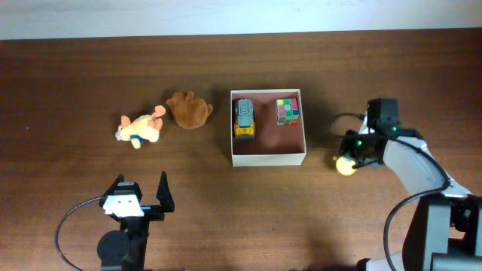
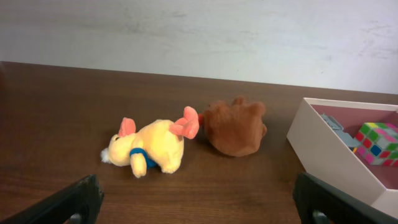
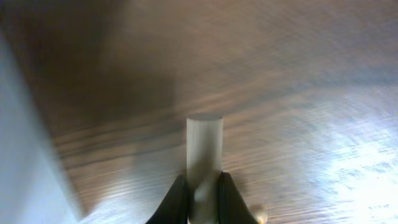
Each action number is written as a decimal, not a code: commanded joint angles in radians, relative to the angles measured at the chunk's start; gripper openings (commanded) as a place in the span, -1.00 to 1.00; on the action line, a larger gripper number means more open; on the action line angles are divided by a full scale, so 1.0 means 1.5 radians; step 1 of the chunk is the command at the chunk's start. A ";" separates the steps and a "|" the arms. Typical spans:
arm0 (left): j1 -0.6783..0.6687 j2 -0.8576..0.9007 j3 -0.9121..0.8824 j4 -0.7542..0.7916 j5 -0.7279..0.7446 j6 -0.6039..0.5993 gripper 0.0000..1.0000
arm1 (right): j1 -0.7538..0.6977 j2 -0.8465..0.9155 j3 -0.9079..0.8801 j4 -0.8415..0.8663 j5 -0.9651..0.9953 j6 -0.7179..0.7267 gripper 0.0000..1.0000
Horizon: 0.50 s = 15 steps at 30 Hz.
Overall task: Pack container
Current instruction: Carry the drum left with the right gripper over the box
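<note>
The container (image 1: 267,159) is a square box with white walls and a pinkish-brown inside, at the table's middle. It holds a yellow and grey toy truck (image 1: 244,118) and a colour cube (image 1: 288,111). It also shows in the left wrist view (image 2: 323,155) at the right. My right gripper (image 1: 354,150) is right of the container, shut on a pale cylinder (image 3: 204,146) just above the table. A yellow round end (image 1: 344,166) shows beside the gripper. My left gripper (image 1: 140,188) is open and empty near the front edge; its fingers (image 2: 202,208) frame bare table.
A yellow plush animal (image 1: 140,128) with orange ears lies left of the container, also in the left wrist view (image 2: 149,148). A brown plush (image 1: 190,110) lies between it and the container, also in the left wrist view (image 2: 235,127). A pale blurred surface (image 3: 25,155) fills the right wrist view's left edge.
</note>
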 commanded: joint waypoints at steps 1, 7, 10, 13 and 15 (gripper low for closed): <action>0.003 -0.005 -0.003 0.000 0.007 0.011 0.99 | 0.001 0.001 0.058 -0.024 -0.109 -0.062 -0.82; 0.003 -0.005 -0.003 0.000 0.007 0.011 0.99 | 0.003 0.001 0.148 -0.073 -0.257 -0.118 -0.82; 0.003 -0.005 -0.003 0.000 0.007 0.011 0.99 | 0.013 0.001 0.181 -0.078 -0.289 -0.120 -0.82; 0.003 -0.005 -0.003 0.000 0.007 0.011 0.99 | 0.035 0.001 0.207 -0.075 -0.299 -0.133 -0.82; 0.003 -0.005 -0.003 0.000 0.007 0.011 0.99 | 0.053 0.001 0.216 -0.067 -0.300 -0.141 -0.82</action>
